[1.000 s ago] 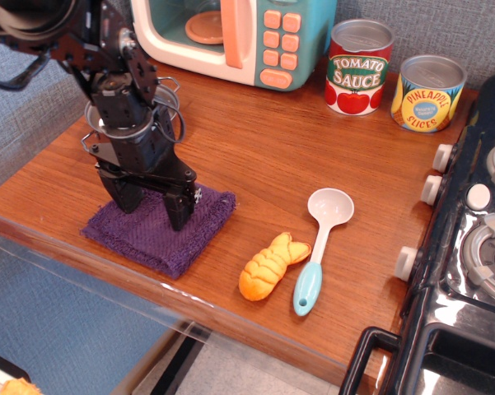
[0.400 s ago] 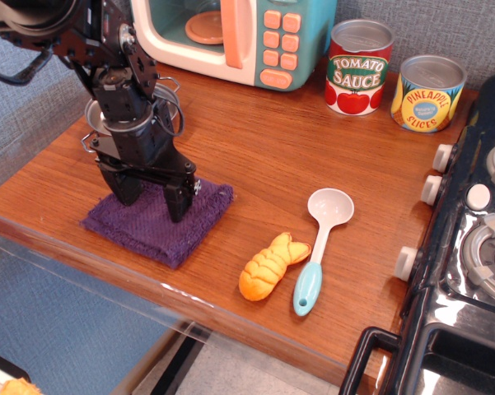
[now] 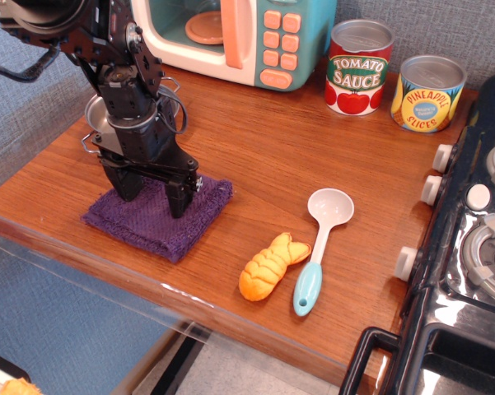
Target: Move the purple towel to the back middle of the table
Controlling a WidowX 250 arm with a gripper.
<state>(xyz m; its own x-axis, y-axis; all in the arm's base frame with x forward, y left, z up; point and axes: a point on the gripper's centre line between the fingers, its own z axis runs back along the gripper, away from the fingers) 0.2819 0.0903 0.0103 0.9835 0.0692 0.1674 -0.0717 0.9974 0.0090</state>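
Note:
The purple towel (image 3: 152,224) lies flat near the front left edge of the wooden table (image 3: 296,148). My gripper (image 3: 155,196) points straight down over the towel's middle. Its two black fingers (image 3: 178,197) are spread apart, with the tips resting on or just above the cloth. Nothing is pinched between them. The arm hides the towel's back part.
A steel pot (image 3: 91,113) stands right behind the arm. A toy microwave (image 3: 239,37) is at the back, with a tomato sauce can (image 3: 358,66) and a pineapple can (image 3: 428,92) to its right. An orange pastry toy (image 3: 268,265) and a spoon (image 3: 319,247) lie front centre. A black stove (image 3: 469,247) is at the right.
The gripper has shifted slightly back, staying open over the towel. The towel's front and right corners have moved a little towards the back with it.

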